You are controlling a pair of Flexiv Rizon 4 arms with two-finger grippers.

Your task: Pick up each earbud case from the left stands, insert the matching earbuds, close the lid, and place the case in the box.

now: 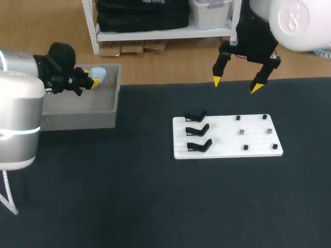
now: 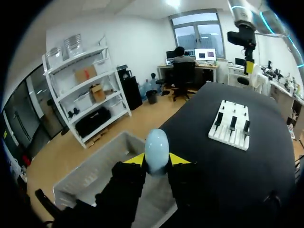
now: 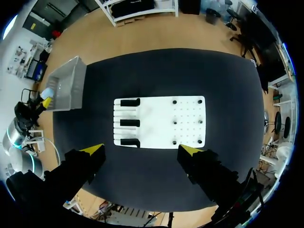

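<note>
My left gripper (image 1: pixel 87 81) sits over the grey box (image 1: pixel 77 120), which lies at about ten o'clock from the white board (image 1: pixel 227 129) in the head view. Its fingers pinch a pale blue earbud case (image 1: pixel 98 76) from two sides. In the left wrist view the yellow tips press against the case's flanks, its rounded end pokes out ahead of them, and the box's open interior lies underneath.

Moving right, the board lies flat on the dark table (image 1: pixel 155 206). Three black stands (image 1: pixel 199 130) line its nine o'clock edge, and small dark pegs (image 1: pixel 256 133) dot its three o'clock half.

My right gripper (image 1: pixel 235 85) hangs at about twelve o'clock from the board, near the table's far edge. Its fingers are spread wide. From its wrist camera the board shows ahead, framed between the two tips, well apart from them.
</note>
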